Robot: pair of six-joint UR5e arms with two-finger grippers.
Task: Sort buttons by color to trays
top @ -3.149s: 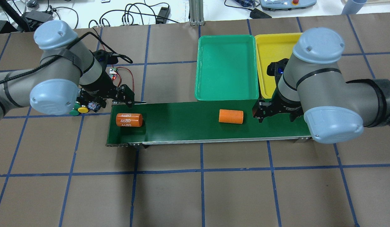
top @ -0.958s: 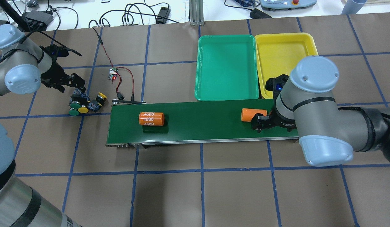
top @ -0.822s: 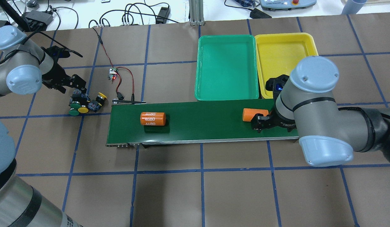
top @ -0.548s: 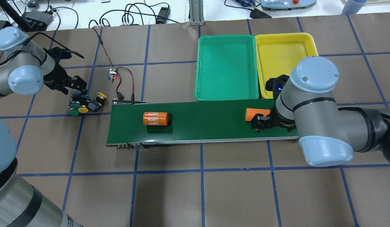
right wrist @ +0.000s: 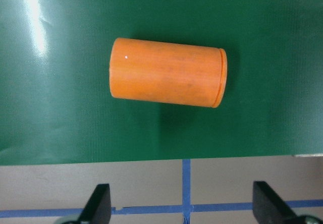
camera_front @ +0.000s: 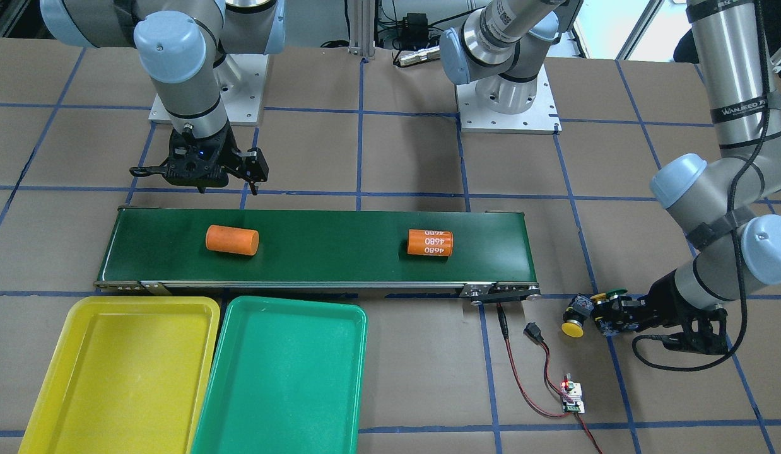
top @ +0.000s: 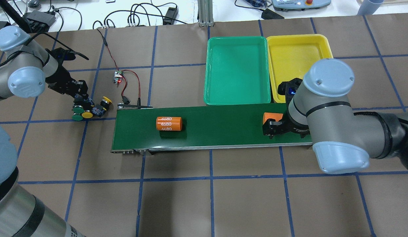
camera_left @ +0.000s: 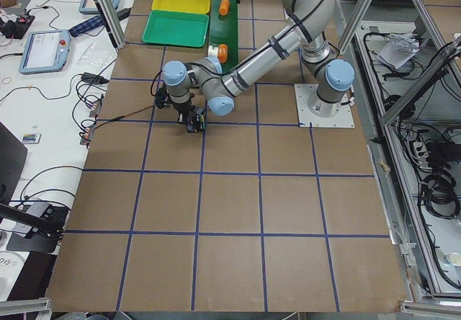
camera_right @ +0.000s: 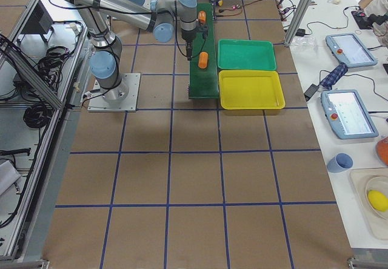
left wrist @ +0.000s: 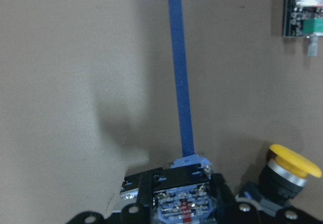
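Observation:
The buttons (top: 82,111) lie clustered on the brown table left of the belt, showing green and yellow caps. Among them lies one yellow-capped button (top: 106,99), also in the front view (camera_front: 572,327) and the left wrist view (left wrist: 293,162). My left gripper (top: 79,91) is partly closed and low over the cluster, its jaws either side of a black-and-blue contact block (left wrist: 182,200). The green tray (top: 237,70) and yellow tray (top: 298,54) sit side by side beyond the belt, holding nothing. My right gripper (right wrist: 184,209) hangs open at the belt's near edge.
The dark-green conveyor belt (top: 217,130) carries an orange cylinder marked 4680 (top: 168,123) and a plain orange cylinder (right wrist: 166,79), which lies just in front of my right gripper. A small circuit board (top: 117,76) with red wires lies behind the belt's left end.
Both orange cylinders have ridden the belt to the right. My left gripper swung out from the belt's end, then edged down onto the button cluster. The right arm shifted a little, then held still.

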